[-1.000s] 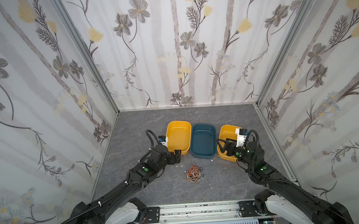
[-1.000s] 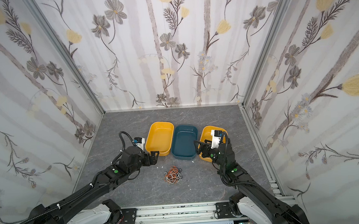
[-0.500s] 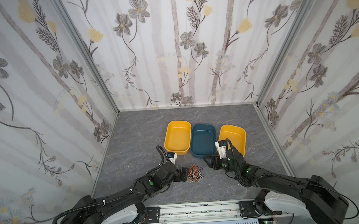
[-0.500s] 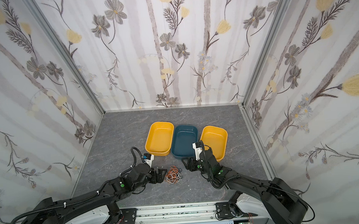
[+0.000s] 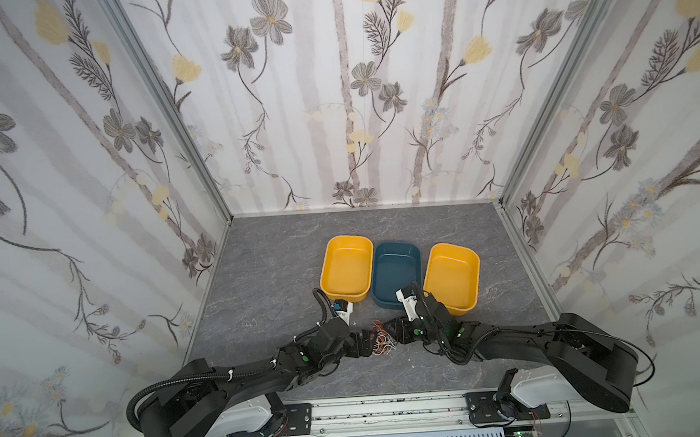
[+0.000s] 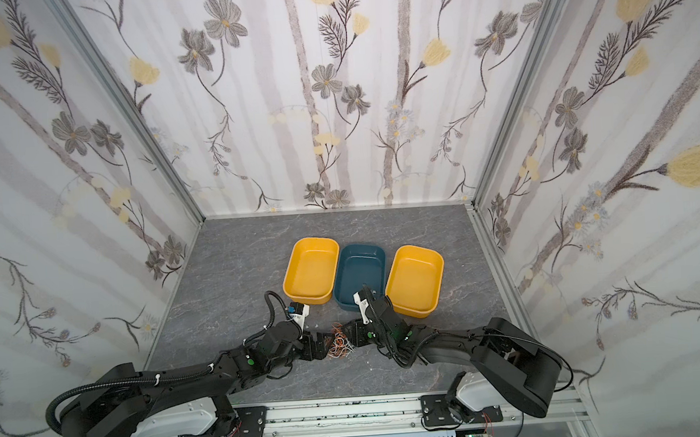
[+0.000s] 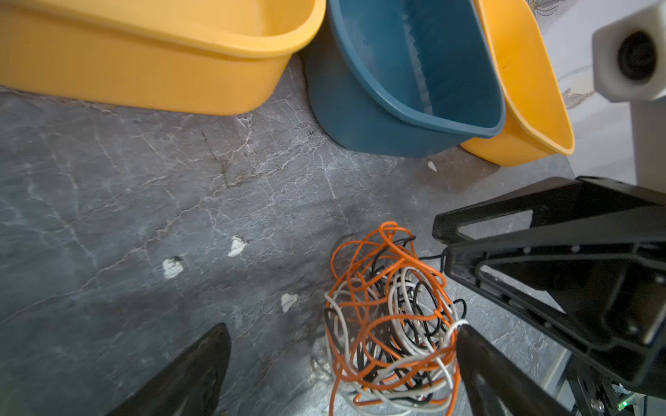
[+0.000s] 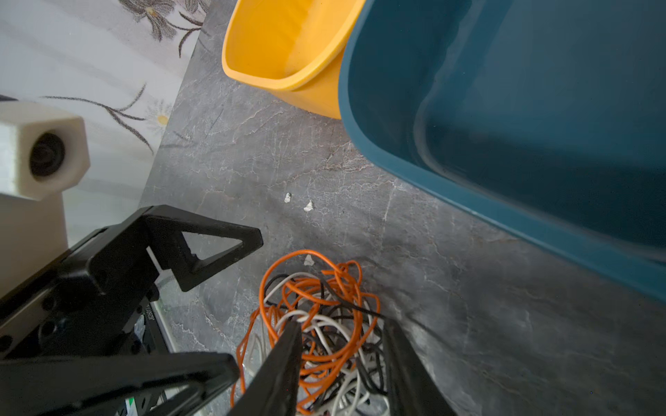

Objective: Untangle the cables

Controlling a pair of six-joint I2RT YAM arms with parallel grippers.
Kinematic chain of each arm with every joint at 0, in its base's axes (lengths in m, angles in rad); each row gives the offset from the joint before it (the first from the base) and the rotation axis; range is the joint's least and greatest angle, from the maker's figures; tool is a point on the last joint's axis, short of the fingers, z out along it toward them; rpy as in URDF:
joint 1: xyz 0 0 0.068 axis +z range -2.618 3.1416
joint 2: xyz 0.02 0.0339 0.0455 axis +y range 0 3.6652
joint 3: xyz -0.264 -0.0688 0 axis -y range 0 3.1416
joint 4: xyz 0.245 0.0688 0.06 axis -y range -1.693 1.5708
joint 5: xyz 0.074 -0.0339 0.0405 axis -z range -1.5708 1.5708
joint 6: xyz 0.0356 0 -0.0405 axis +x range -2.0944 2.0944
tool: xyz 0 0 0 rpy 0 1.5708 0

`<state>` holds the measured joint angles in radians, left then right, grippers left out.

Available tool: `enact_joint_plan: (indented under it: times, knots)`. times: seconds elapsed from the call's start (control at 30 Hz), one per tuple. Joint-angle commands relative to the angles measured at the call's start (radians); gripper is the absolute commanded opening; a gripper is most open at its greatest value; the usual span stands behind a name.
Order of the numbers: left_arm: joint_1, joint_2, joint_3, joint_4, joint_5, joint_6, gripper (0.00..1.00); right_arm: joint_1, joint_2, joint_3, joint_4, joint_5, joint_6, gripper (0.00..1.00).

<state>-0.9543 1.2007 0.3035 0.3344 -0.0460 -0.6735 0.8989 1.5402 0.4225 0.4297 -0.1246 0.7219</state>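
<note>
Nearest the robot's base, the cables (image 7: 389,317) lie as one tight ball of orange, white and black strands on the grey table (image 5: 268,274), between the two arms. The left gripper (image 7: 342,329) stands wide. One of its fingers is against the ball's edge and the other is well clear over bare table, so it holds nothing. The right gripper (image 8: 342,324) is at a narrow gap, its fingers astride several strands at once, and I see no clamp on them.

That is the risk, as I judge it: a bite on a whole bunch rather than one wire would lift the entire ball. A pull against the other arm would then draw the knots tighter instead of freeing a strand. The left fingers, mostly off the ball, may close on air, leaving nothing to anchor the tangle. The two grippers also sit very close, so a knock between them is possible.

Farther back, three trays stand close side by side: the left yellow tray (image 5: 345,269), the blue tray (image 5: 395,273) in the middle and the right yellow tray (image 5: 451,275). All three are empty, so no wire is sorted yet
</note>
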Motion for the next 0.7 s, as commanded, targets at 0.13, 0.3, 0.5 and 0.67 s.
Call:
enact_joint_plan:
  times: [0.13, 0.3, 0.5, 0.67]
  knots:
    - [-0.002, 0.096, 0.026, 0.145, 0.022, -0.011, 0.96, 0.010, 0.025, 0.009, 0.022, 0.039, 0.014, 0.29]
    - [-0.003, 0.182, 0.057, 0.180, 0.033, -0.016, 0.85, 0.017, 0.010, 0.023, -0.019, 0.058, 0.009, 0.14]
    - [-0.004, 0.277, 0.125, 0.122, 0.012, -0.031, 0.56, 0.018, -0.064, -0.008, -0.037, 0.108, 0.013, 0.03]
    - [-0.004, 0.275, 0.137, 0.099, 0.001, -0.040, 0.44, 0.016, -0.183, -0.014, -0.130, 0.218, -0.002, 0.00]
